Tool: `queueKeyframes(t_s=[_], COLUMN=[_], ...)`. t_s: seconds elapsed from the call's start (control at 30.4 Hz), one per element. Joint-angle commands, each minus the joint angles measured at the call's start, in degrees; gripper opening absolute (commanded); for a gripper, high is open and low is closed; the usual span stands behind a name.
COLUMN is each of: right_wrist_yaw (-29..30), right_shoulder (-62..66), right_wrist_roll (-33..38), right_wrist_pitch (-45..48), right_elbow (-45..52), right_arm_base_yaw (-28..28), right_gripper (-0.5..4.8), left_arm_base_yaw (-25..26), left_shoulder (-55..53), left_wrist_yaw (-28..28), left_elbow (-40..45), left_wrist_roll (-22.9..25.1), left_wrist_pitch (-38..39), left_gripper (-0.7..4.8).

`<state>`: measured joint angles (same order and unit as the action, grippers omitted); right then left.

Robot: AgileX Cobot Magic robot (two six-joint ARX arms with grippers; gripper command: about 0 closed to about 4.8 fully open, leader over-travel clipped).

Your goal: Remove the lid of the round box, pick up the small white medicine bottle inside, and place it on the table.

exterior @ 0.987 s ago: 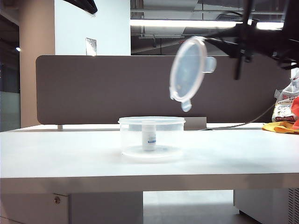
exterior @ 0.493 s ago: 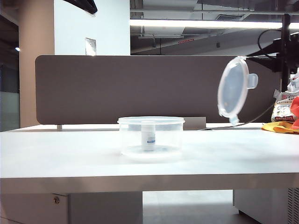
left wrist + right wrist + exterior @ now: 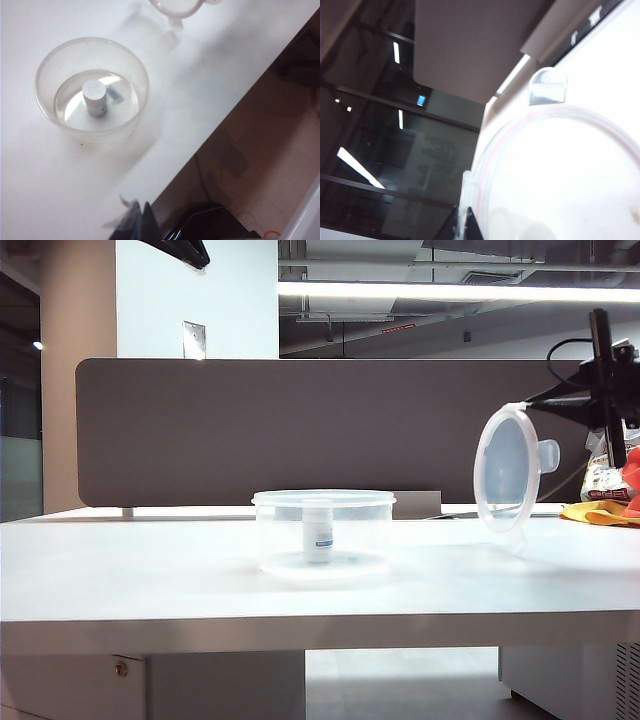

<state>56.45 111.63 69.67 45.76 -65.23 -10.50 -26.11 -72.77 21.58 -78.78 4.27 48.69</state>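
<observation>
Standing on the white table [image 3: 150, 570] is the round box [image 3: 324, 533], a clear tub with its top open, about in the middle of the tabletop. Inside it the small white medicine bottle [image 3: 319, 531] stands upright on the floor of the tub, with a bit of blue on its label. From the left wrist view you look down into the box [image 3: 92, 90] and see the bottle's round white cap [image 3: 94, 97] near the middle. Off to the right side the lid [image 3: 505, 470] is up in the air, tipped nearly on its edge, its low edge close above the table and well apart from the box. The right tool [image 3: 600, 400] is clenched on the lid at its top rim, near a little tab that sticks out. In the right wrist view the lid [image 3: 560, 175] fills much of the picture, with a faint pink ring along its rim. The left tool [image 3: 142, 225] hangs above the near edge of the table, clenched shut with nothing in it, apart from the box. A dark grey divider panel [image 3: 250, 430] runs along the back of the table.
</observation>
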Motion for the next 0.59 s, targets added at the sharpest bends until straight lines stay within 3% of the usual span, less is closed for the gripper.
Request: queueKeyframes(t_s=[0.03, 0.2, 0.36, 0.43, 0.49, 0.59], right_wrist_yaw=[0.28, -0.22, -1.33, -1.22, -0.96, -0.76], right_shoulder=[-0.46, -0.46, -0.44, -0.44, -0.44, -0.44], right_wrist_roll=[-4.2, -8.79, -8.87, -8.83, -8.48, -8.31], right_wrist_pitch=[-4.46, -9.73, -9.05, -8.41, -8.11, -8.13], right_elbow=[-0.22, -0.24, -0.24, -0.24, -0.24, -0.24], right_arm_base_yaw=[0.94, 2.78, 3.13, 3.04, 2.97, 3.04], right_gripper=[-0.03, -0.03, 0.03, 0.6, 1.56, 2.6], left_arm_base_yaw=[-0.02, -0.04, -0.02, -0.02, -0.04, -0.04], left_shoulder=[0.24, 0.24, 0.24, 0.24, 0.26, 0.26], left_wrist_yaw=[0.11, 0.11, 0.13, 0.13, 0.17, 0.28], left_elbow=[-0.39, -0.39, -0.39, -0.39, -0.39, -0.39], left_wrist_roll=[0.48, 1.36, 1.53, 1.55, 1.55, 1.53], left_wrist_pitch=[-0.31, 0.59, 0.61, 0.66, 0.7, 0.72], left_gripper=[-0.06, -0.06, -0.06, -0.06, -0.06, -0.06])
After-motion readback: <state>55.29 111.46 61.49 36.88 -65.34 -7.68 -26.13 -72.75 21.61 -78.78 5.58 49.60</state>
